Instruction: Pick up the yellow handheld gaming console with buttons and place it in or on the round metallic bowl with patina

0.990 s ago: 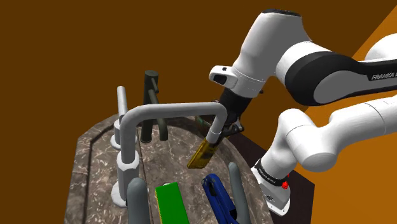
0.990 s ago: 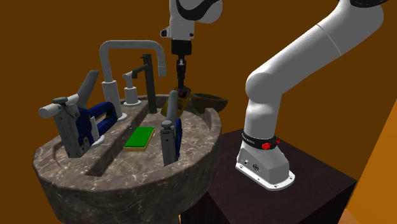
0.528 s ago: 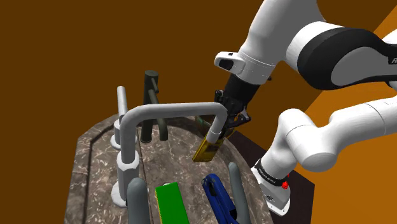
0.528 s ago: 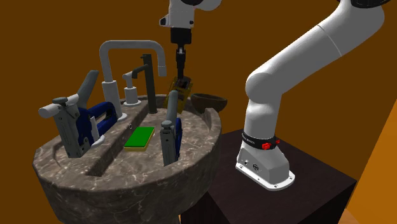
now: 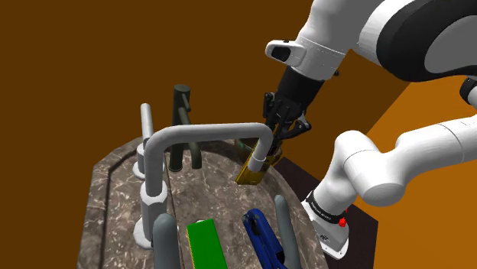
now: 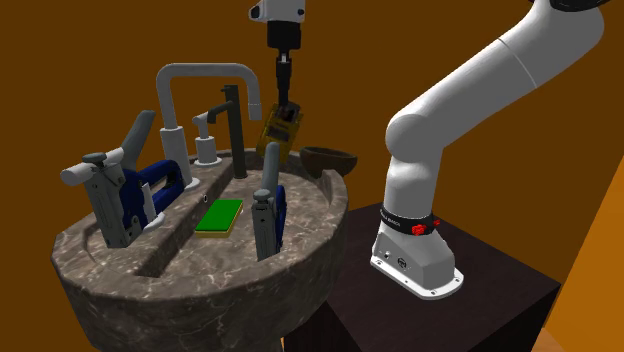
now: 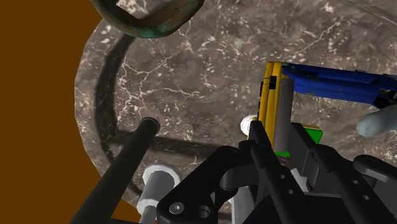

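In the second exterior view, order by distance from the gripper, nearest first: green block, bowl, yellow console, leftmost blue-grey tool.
1. yellow console, clasped in the gripper.
2. bowl, at the sink edge, to the right.
3. green block, lower, in the sink's hollow.
4. blue-grey tool, far left.

A green block (image 5: 206, 243) lies in the marble sink (image 5: 107, 200), beside a blue stapler (image 5: 258, 229).
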`<action>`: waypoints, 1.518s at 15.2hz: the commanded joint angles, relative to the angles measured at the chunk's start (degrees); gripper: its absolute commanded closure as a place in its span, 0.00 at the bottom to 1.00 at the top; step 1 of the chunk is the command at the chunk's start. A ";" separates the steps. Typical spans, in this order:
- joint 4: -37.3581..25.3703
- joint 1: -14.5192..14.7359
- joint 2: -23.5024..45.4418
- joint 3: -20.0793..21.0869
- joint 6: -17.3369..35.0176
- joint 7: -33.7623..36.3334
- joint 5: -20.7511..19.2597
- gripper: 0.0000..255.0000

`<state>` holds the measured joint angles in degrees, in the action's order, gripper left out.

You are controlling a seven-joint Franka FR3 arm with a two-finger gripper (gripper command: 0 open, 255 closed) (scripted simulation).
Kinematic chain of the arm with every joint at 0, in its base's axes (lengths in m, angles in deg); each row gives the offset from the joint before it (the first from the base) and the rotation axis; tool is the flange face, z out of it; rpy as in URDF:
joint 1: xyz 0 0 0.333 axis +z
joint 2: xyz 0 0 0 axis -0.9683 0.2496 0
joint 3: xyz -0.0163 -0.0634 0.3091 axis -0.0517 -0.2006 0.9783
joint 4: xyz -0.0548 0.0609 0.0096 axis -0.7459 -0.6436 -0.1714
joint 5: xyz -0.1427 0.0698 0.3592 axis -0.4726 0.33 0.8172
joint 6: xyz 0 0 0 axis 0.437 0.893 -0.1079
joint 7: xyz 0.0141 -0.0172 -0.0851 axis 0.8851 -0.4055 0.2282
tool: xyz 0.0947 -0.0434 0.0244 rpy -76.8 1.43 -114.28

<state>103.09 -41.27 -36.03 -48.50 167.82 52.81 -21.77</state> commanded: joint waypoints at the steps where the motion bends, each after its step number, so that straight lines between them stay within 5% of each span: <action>1: -0.93 -0.04 0.12 -0.08 -0.82 0.01 -0.08 1.00; 15: -8.75 -7.03 1.61 -18.79 -7.24 -19.34 -12.73 1.00; 23: -1.80 -7.43 0.27 -19.43 -1.63 -19.30 -13.41 1.00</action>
<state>100.37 -48.65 -35.51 -67.91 165.50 33.44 -35.12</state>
